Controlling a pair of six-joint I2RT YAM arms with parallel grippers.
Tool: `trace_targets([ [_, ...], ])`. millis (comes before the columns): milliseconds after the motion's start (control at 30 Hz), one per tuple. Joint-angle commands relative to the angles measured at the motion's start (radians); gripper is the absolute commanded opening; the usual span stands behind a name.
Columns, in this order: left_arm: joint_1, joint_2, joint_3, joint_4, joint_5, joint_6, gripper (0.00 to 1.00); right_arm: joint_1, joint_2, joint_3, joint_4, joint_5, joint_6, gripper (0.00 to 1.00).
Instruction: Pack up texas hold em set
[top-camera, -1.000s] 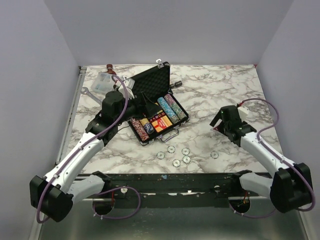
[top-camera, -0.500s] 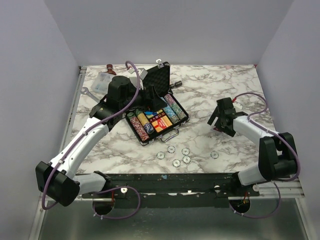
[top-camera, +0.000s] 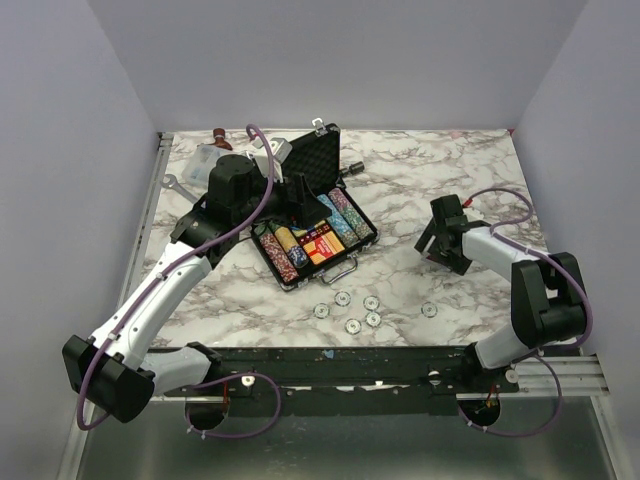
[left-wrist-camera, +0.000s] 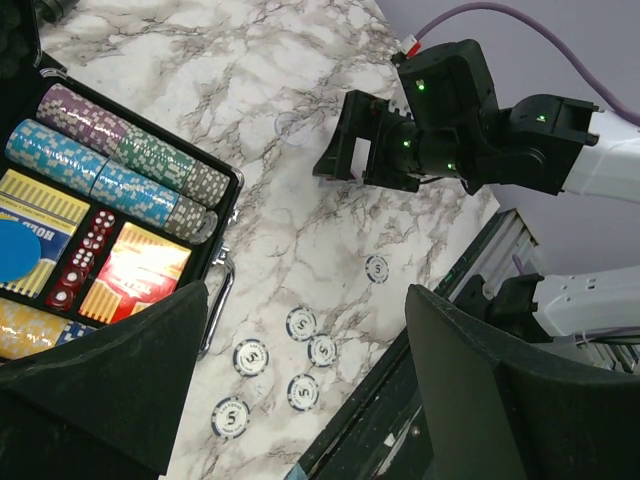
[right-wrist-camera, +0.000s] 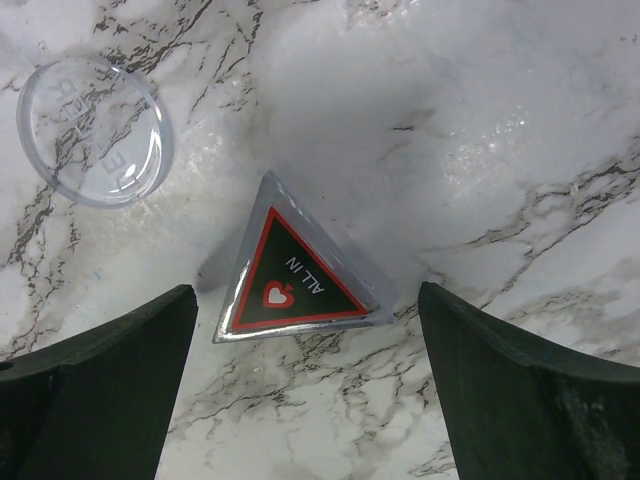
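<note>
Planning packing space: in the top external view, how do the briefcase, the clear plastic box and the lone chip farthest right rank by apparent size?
1. briefcase, clearly largest
2. clear plastic box
3. lone chip, clearly smallest

Briefcase (top-camera: 318, 160): there was one, black and open.
Chip rows (left-wrist-camera: 130, 150): there were four inside, two on each side.
Loose chips (left-wrist-camera: 301, 323): there were six.
Card boxes (left-wrist-camera: 140, 280): there were two, one red and yellow, the other blue and yellow.
Blue disc (left-wrist-camera: 10, 250): there was one.
Red dice (left-wrist-camera: 85, 265): there was one line of them, but the exact number was not clear.
"ALL IN" triangle (right-wrist-camera: 295, 275): there was one.
Clear round disc (right-wrist-camera: 90, 120): there was one.
Wrench (top-camera: 172, 183): there was one.
Clear plastic box (top-camera: 208, 160): there was one.
</note>
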Motion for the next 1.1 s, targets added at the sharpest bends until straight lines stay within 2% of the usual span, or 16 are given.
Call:
trace_targets([
  [0,-0.006,-0.009,-0.01,0.004,0.017,0.004,0.79,-0.005,0.014,0.007,-0.02,-0.003,0.134,0.92],
  [167,-0.006,-0.01,-0.014,0.013,0.031,-0.003,0.79,-0.006,0.027,0.016,-0.077,0.034,0.224,0.79],
  [467,-0.006,-0.01,-0.017,0.018,0.046,-0.009,0.79,-0.006,0.128,0.075,-0.181,0.058,0.287,0.81],
  [667,-0.006,-0.002,-0.015,0.023,0.06,-0.012,0.79,-0.005,0.15,0.081,-0.182,0.047,0.305,0.81],
  [800,-0.006,-0.002,-0.018,0.022,0.058,-0.013,0.79,-0.004,0.14,0.081,-0.187,0.065,0.321,0.79],
  [900,-0.006,-0.004,-0.016,0.022,0.061,-0.011,0.79,-0.004,0.139,0.083,-0.182,0.074,0.321,0.73],
  [1033,-0.006,-0.002,-0.018,0.023,0.061,-0.01,0.79,-0.004,0.142,0.087,-0.182,0.075,0.325,0.72],
  [1067,-0.006,-0.001,-0.017,0.022,0.061,-0.011,0.79,-0.002,0.14,0.086,-0.181,0.071,0.327,0.69],
])
